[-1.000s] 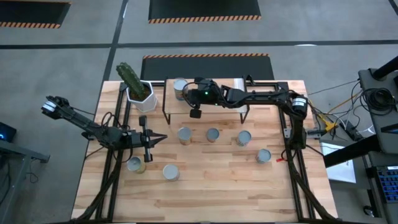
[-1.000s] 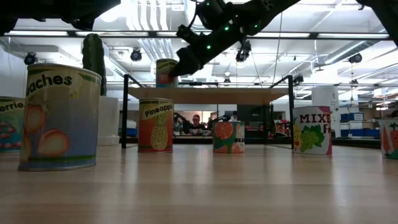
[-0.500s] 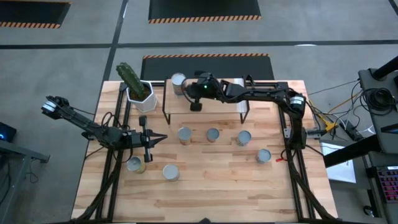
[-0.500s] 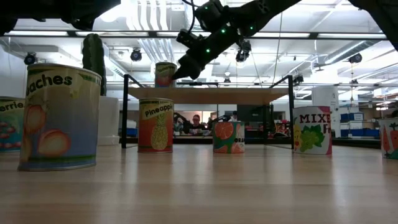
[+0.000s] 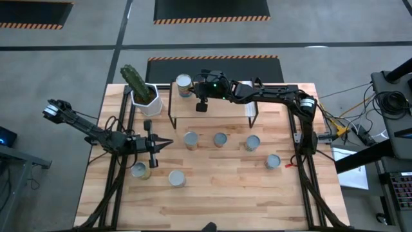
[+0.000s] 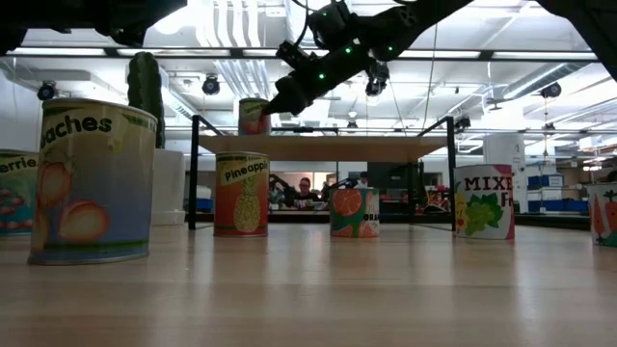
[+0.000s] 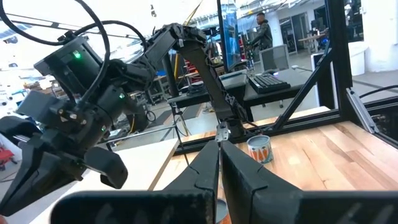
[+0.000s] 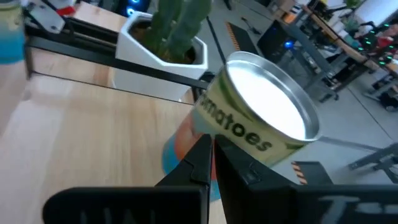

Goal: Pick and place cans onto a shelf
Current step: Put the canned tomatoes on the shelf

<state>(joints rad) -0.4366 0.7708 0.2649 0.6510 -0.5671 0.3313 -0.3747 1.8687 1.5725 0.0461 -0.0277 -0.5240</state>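
Saw the right gripper (image 5: pixel 191 90) over the shelf (image 5: pixel 222 107), fingers pressed together, tips against a tomato can (image 5: pixel 183 84) at the shelf's cactus-side corner. Left gripper (image 5: pixel 168 144) closed, below the shelf.

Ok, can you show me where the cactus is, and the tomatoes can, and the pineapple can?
cactus (image 5: pixel 134 78), high view, on its green stem above the white pot.
tomatoes can (image 8: pixel 264 121), right wrist view, on its shiny round top.
pineapple can (image 6: pixel 241 195), low view, on the middle of its label.
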